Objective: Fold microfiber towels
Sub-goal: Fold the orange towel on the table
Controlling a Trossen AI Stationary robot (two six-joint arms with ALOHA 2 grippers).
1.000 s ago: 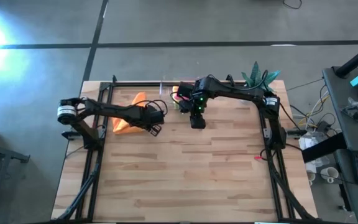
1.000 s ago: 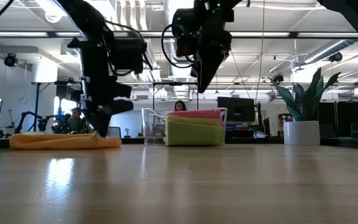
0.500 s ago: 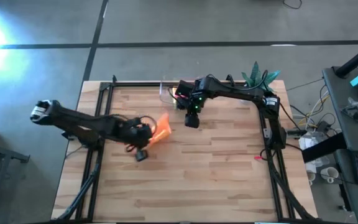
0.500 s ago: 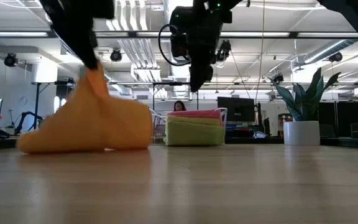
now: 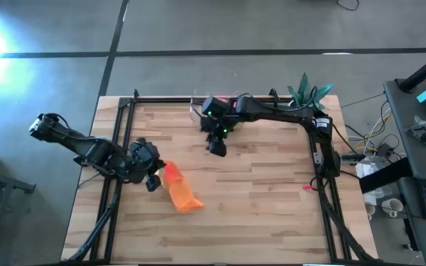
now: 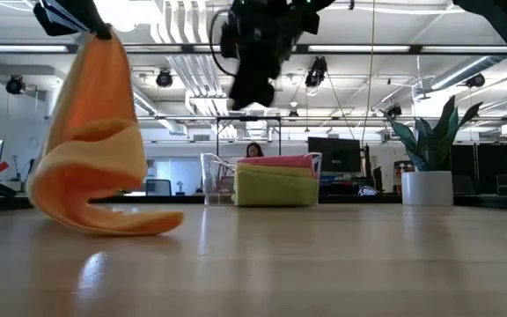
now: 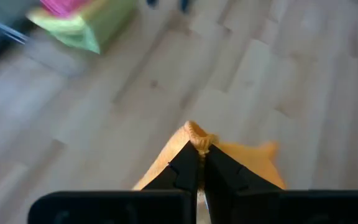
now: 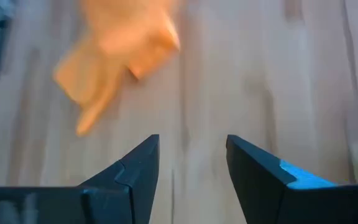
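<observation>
Left gripper (image 5: 152, 182) fingers are pinching the orange towel (image 5: 180, 191), dangling at seven o'clock.
Thin pinch risks slipping; right gripper (image 5: 217, 146) fingers are gaping, empty.

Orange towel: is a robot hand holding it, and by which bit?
Yes. The left gripper is shut on the orange towel, pinching a bunched bit of its edge, so it hangs onto the table. The right gripper is open, holding nothing.
</observation>
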